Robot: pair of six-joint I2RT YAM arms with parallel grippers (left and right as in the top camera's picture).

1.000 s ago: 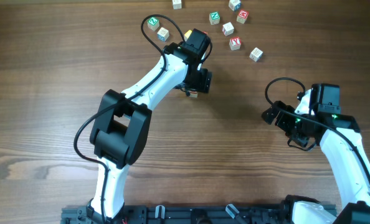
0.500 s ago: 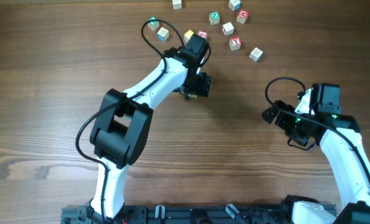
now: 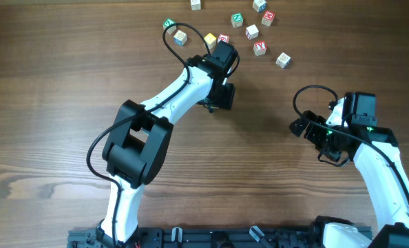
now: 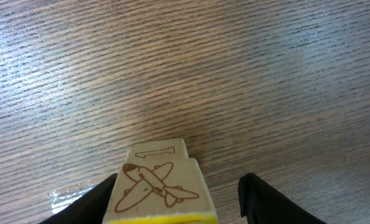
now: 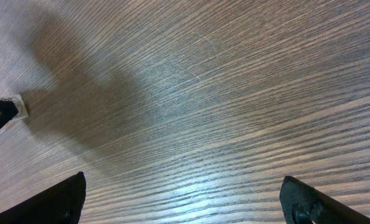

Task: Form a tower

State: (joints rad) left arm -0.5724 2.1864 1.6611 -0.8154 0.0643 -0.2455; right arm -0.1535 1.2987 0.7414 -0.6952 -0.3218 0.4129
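Tower (image 4: pixel 159 182): wooden alphabet cubes standing on the table (image 3: pixel 53 138) near its middle, toward the far side, directly under the left gripper (image 4: pixel 179 186). In the overhead view the gripper body hides it almost wholly, so the cube count cannot be told. In the left wrist view the nearest cube shows a pale face with a brown line drawing of an airplane, and a yellow face at the bottom edge of the frame. Beyond it lies a pale face with an outlined "I"-like mark. Left gripper: partly open, with one finger on either side of the tower. The finger at frame left is just beside or touching the airplane cube, cannot tell which. The finger at frame right stands apart from it, with bare wood grain in the gap, and no grip is visible. Right gripper (image 5: pixel 184 186): spread wide with nothing between its fingers and only table beneath, at the right side of the table, well apart from the tower. Loose cubes (image 3: pixel 252 31): about eleven, scattered along the far edge and all separate from the tower. The yellow cube (image 3: pixel 210 39) and the red cube (image 3: pixel 223 38) lie side by side just beyond the left arm's wrist.
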